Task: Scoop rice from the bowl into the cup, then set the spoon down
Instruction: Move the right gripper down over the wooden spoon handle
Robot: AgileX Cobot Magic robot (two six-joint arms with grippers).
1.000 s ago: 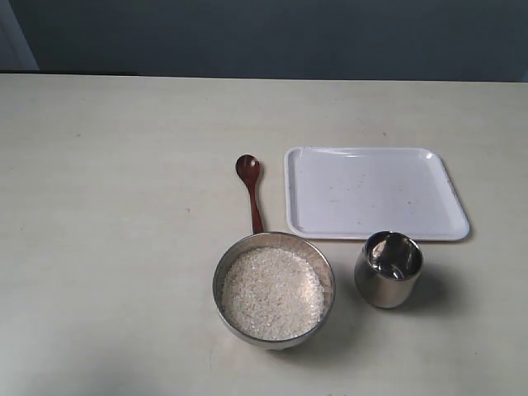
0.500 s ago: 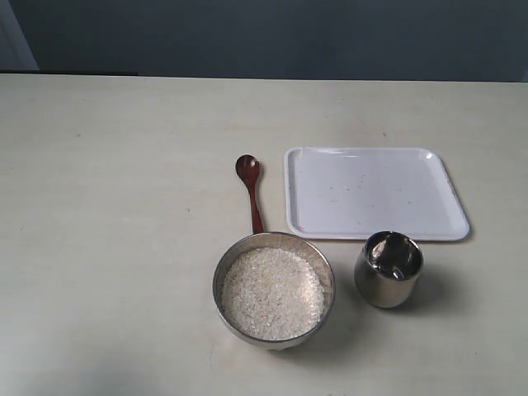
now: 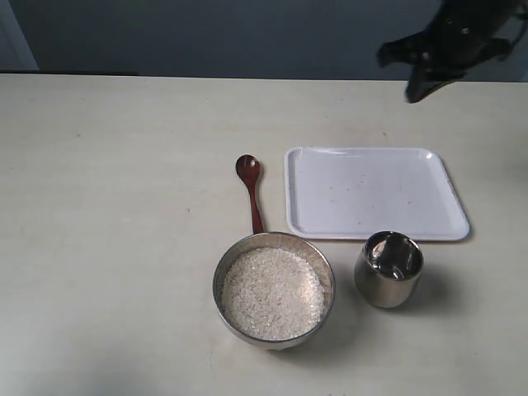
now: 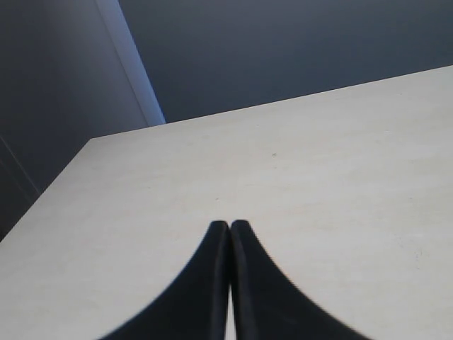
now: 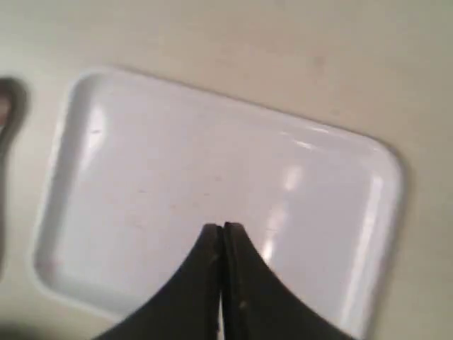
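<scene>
The steel bowl (image 3: 328, 285) sits near the table's front, filled with white rice (image 3: 272, 293). Right of it stands the small steel cup (image 3: 388, 269). The dark wooden spoon (image 3: 250, 188) lies flat behind the bowl, its handle pointing at the bowl's rim. My right gripper (image 3: 412, 92) hangs shut and empty high at the back right, above the far side of the tray; in the right wrist view my right gripper (image 5: 223, 227) shows closed tips over the white tray (image 5: 212, 184). My left gripper (image 4: 229, 224) is shut and empty over bare table, out of the exterior view.
A white rectangular tray (image 3: 375, 191) lies behind the cup, right of the spoon. The cream table (image 3: 115, 206) runs back to a dark wall. A blurred dark shape (image 5: 8, 106) shows at the edge of the right wrist view.
My right arm has come into the exterior view at the upper right; it was out of sight before. Bowl, cup, spoon and tray have not moved.
</scene>
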